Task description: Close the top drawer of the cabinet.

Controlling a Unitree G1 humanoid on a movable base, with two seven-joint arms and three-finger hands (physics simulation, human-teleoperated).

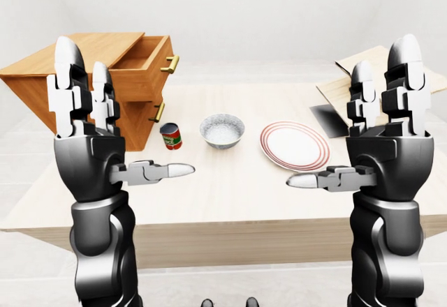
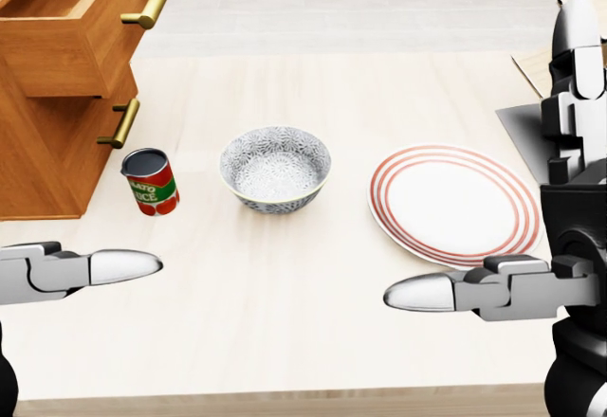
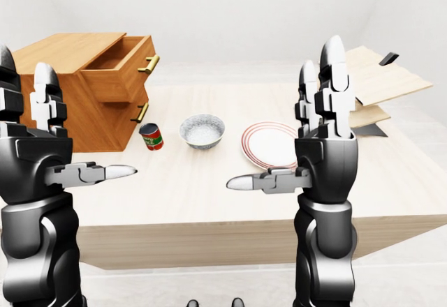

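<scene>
Top drawer (image 3: 124,70) stands pulled out of cabinet (image 3: 66,101) at table's left; left hand (image 1: 87,139) and right hand (image 1: 387,139) raised, fingers spread, holding nothing, well apart from it; risk: reaching left could knock the can (image 2: 151,182) just beside the cabinet.
</scene>
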